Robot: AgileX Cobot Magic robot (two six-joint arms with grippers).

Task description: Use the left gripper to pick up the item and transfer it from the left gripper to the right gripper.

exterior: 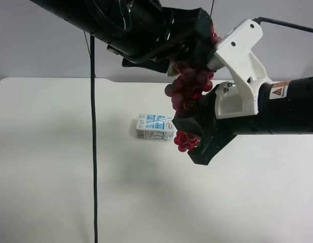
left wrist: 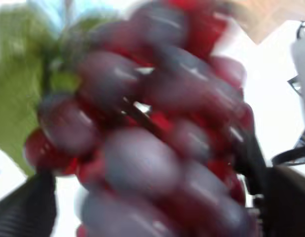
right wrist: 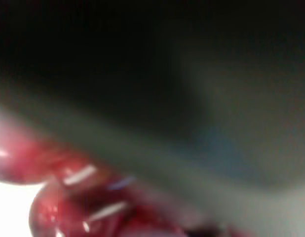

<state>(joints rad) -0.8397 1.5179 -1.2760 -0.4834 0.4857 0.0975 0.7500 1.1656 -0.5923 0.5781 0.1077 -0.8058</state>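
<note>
**Item:** bunch of artificial grapes (exterior: 189, 83), aloft at upper centre-right of the exterior frame, well above the table (exterior: 55, 177).
**Holders:** right end effector (exterior: 191, 135) clamped on the lower berries. Left end effector (exterior: 193, 56) at the bunch's top; whether it grips cannot be told.
**Step:** handover, judged nearly made.
**Next:** left fingers must part fully and withdraw without dragging berries.
**Views:** only the exterior shows both arms and the small white-blue carton (exterior: 155, 126). Only the left wrist shows the green leaf (left wrist: 19, 108) large.

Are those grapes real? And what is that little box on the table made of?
The grapes look like plastic or rubber, not fruit: evenly glossy, with sharp highlights in the wrist views. The box looks like printed coated cardboard, with crisp folded edges. Neither is certain by sight.
</note>
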